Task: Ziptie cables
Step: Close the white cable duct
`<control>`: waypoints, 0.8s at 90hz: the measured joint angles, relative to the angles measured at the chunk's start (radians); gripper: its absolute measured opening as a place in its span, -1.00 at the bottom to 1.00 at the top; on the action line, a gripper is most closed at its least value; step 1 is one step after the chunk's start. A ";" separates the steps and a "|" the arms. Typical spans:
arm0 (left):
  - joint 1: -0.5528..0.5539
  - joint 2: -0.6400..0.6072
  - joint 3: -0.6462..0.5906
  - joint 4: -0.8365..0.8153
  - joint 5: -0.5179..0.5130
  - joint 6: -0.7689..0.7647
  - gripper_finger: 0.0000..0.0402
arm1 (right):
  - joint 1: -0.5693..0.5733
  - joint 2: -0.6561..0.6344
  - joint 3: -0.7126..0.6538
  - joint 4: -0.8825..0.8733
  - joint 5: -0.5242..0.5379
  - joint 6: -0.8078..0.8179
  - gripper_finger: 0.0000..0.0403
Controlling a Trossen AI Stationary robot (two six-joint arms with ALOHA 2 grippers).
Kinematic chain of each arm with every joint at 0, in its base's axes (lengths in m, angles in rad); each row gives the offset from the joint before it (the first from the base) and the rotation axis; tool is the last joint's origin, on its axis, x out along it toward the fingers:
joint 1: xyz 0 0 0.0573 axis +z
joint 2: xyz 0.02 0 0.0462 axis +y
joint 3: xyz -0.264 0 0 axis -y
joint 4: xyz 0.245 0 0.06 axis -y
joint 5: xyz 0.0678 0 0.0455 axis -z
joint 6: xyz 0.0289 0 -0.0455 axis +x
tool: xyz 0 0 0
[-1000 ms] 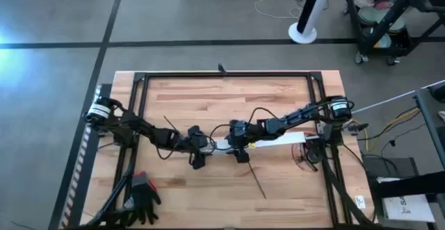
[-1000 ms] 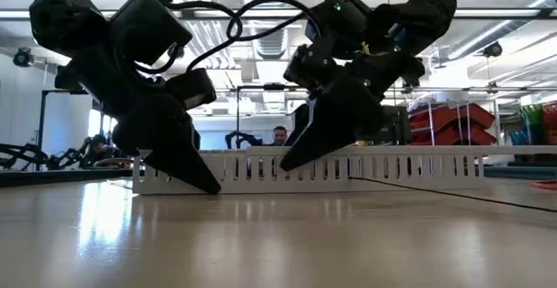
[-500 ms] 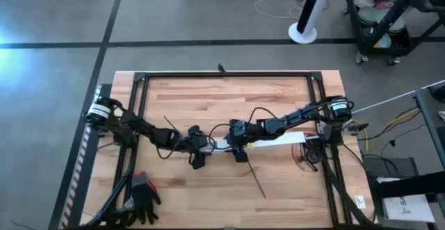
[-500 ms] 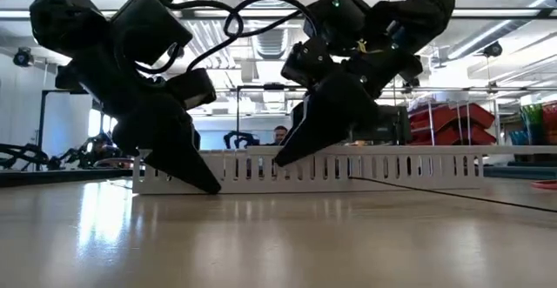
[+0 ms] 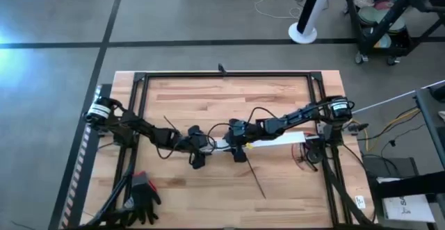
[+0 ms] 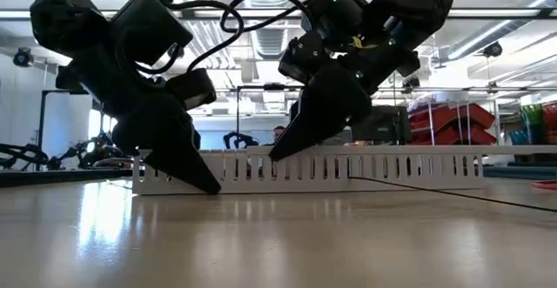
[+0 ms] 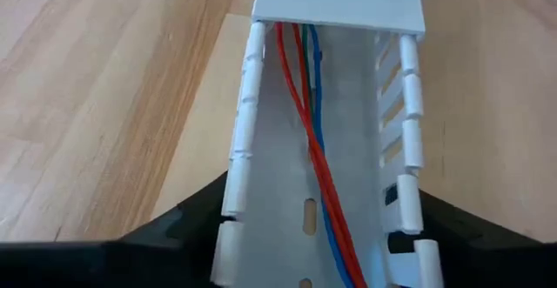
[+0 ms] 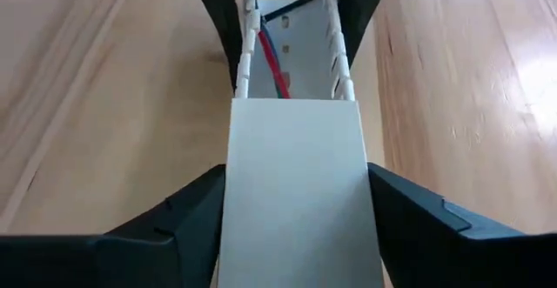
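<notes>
Both grippers' fingers straddle the slotted white cable duct (image 6: 365, 168): left gripper (image 7: 313, 236) beside red and blue wires (image 7: 318, 184), right gripper (image 8: 291, 227) over its lid (image 8: 296, 192); whether either grips it, cannot tell

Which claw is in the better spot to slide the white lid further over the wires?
Probably the right claw: it sits right over the white lid. The left claw is at the open white channel, where the wires show.

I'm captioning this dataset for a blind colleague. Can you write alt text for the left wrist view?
A white slotted cable duct runs away from the camera along a wooden table, with red, blue and green wires lying loose in its open channel. Farther along, a flat white cover caps the duct. The left gripper has a dark finger on each side of the near end.
</notes>
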 joint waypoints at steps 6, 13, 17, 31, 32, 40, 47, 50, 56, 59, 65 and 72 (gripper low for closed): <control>0.000 0.000 -0.001 0.001 0.001 0.002 0.11 | 0.001 0.001 0.000 0.001 0.015 0.019 0.14; 0.000 0.000 -0.002 0.007 0.002 0.002 0.10 | 0.002 0.002 0.003 -0.001 0.026 0.035 0.14; 0.000 0.000 -0.002 0.016 0.002 0.002 0.10 | 0.001 0.002 0.005 -0.004 0.028 0.046 0.14; -0.003 0.000 -0.002 0.026 0.004 -0.001 0.14 | 0.000 -0.006 0.008 -0.029 0.047 0.057 0.14; -0.003 0.000 -0.002 0.027 0.004 -0.001 0.14 | 0.000 -0.006 0.008 -0.031 0.047 0.057 0.14; -0.004 0.000 -0.001 0.028 0.006 0.007 0.12 | 0.000 -0.008 0.011 -0.038 0.044 0.053 0.14; -0.006 0.000 -0.001 0.028 0.013 0.017 0.08 | -0.002 -0.008 0.016 -0.048 0.052 0.074 0.14; -0.008 0.000 -0.001 0.028 0.014 0.016 0.07 | -0.003 -0.008 0.017 -0.051 0.062 0.082 0.14; -0.008 0.000 -0.001 0.026 0.015 0.002 0.07 | -0.003 -0.008 0.017 -0.053 0.085 0.097 0.14; -0.008 0.000 -0.001 0.025 0.016 -0.005 0.08 | -0.003 -0.008 0.017 -0.054 0.089 0.100 0.14; -0.009 0.000 -0.001 0.024 0.016 -0.013 0.11 | -0.003 -0.008 0.017 -0.058 0.094 0.101 0.14; -0.010 0.000 -0.001 0.023 0.016 -0.014 0.12 | -0.003 -0.009 0.018 -0.063 0.101 0.104 0.14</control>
